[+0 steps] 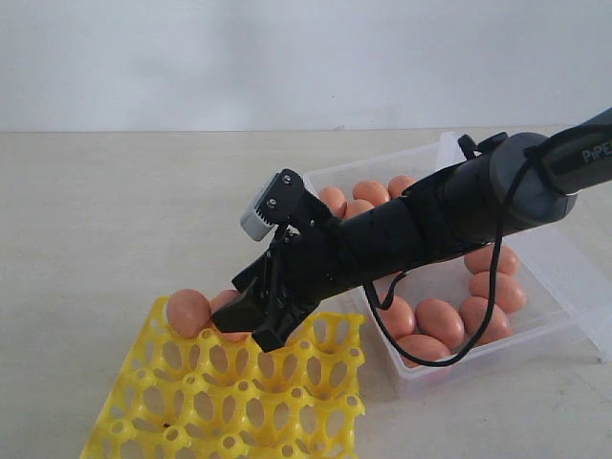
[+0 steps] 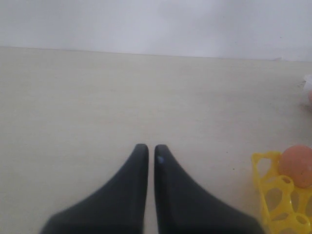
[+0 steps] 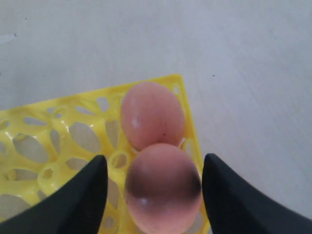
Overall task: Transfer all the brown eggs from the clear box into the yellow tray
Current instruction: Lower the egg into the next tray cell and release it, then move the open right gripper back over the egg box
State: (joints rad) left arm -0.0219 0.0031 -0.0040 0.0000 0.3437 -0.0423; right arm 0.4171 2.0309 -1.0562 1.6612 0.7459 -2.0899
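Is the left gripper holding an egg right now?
No, the left gripper is shut, its two black fingers almost touching with no egg between them.

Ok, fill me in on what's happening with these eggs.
The right gripper hangs over a corner of the yellow tray, jaws open on either side of an egg sitting in a cell, beside a second egg in the corner cell. Many eggs are still in the clear box. The left gripper is shut, holding nothing, above the table.

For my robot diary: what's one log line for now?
right gripper open, straddling egg in yellow tray | left gripper shut | clear box holds more eggs
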